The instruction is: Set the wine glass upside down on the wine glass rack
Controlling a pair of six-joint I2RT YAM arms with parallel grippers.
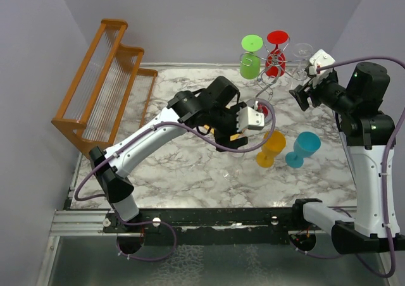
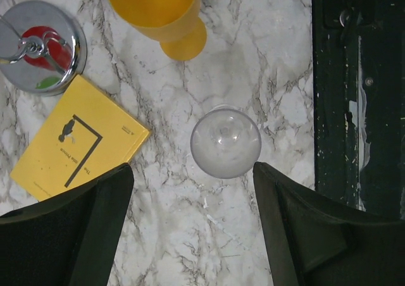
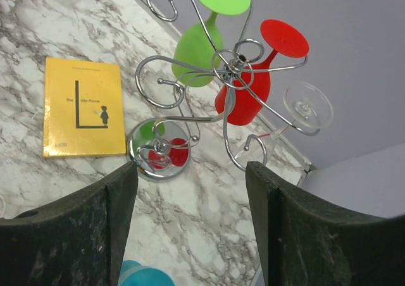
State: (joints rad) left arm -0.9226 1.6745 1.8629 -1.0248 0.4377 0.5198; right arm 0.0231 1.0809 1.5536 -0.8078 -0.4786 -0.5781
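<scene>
Now | left hand (image 2: 192, 169) spread over clear wine glass (image 2: 225, 143) | right hand (image 3: 191, 167) spread | yellow book (image 2: 79, 137) beside rack (image 2: 60, 20)

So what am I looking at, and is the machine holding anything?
Two robot arms stand at a marble table. One picture looks down from above; two come from wrist cameras. The wine glass rack holds a green glass, a red glass and a clear glass upside down. An orange glass, a blue glass, a yellow book and a clear wine glass sit on the table. The left end effector hangs open over that glass; the right end effector is open too. Nothing is held.
</scene>
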